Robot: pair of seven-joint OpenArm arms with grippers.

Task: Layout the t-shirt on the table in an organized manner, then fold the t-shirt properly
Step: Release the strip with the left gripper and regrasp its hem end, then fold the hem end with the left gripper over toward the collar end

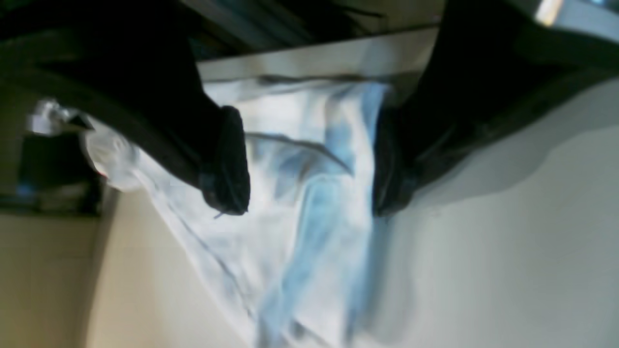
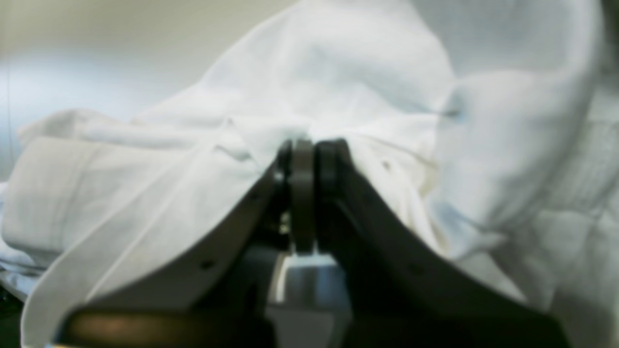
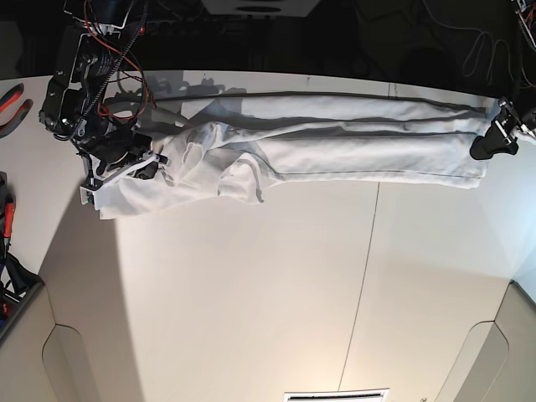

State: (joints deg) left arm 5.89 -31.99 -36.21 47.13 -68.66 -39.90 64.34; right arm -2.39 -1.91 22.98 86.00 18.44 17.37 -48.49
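The t-shirt (image 3: 335, 142) is lying stretched along the far edge of the table (image 3: 251, 293). The right gripper (image 2: 309, 150) is pinching bunched cloth (jaws pressed together). The left gripper (image 1: 309, 159) is standing partly open over the cloth, gripping nothing.

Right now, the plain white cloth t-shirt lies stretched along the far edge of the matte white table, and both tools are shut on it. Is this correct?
Not quite. Only the right tool is shut on the plain white cloth t-shirt; the left tool is open, as the left wrist view shows. The rest holds.
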